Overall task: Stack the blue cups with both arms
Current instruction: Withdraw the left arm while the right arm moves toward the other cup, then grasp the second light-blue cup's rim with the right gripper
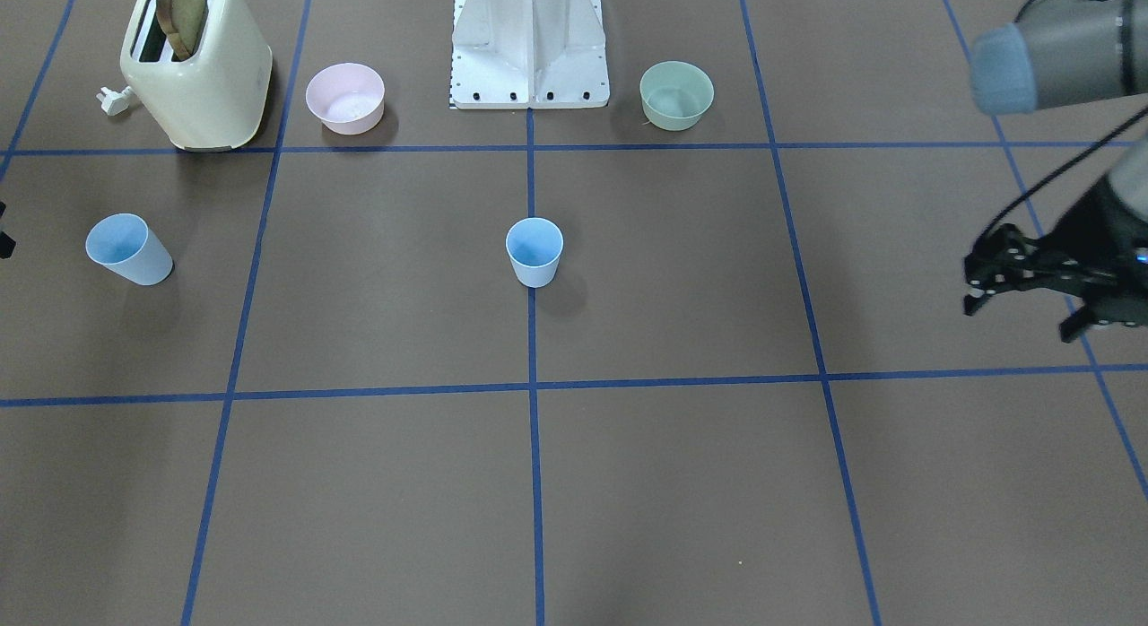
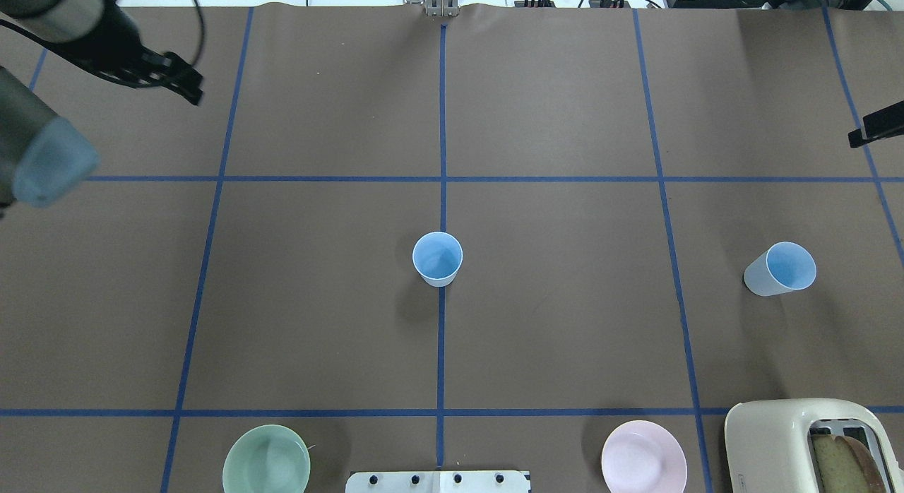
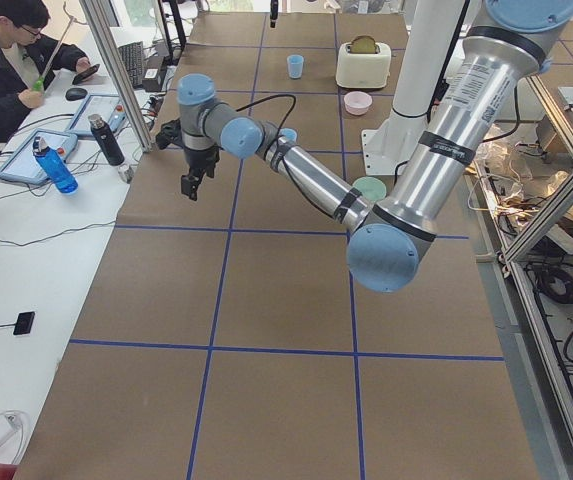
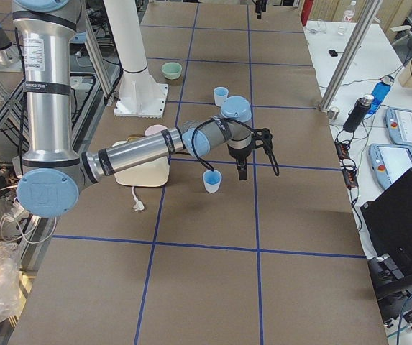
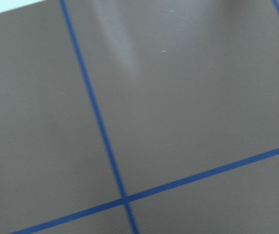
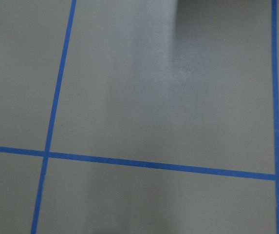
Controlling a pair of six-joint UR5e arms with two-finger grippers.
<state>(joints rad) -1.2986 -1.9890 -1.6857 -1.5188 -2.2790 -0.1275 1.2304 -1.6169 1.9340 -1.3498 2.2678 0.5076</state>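
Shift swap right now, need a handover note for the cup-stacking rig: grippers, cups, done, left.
Grippers: the left gripper is open and empty, hovering above the table on the robot's far left. The right gripper holds nothing and hangs above the table near the right-side cup; open or shut is unclear.
Cups: the centre cup stands on the middle tape line. The right-side cup stands far off to the robot's right.
Done: nothing grasped or stacked.
Left: grasp a cup, nest it in the other.
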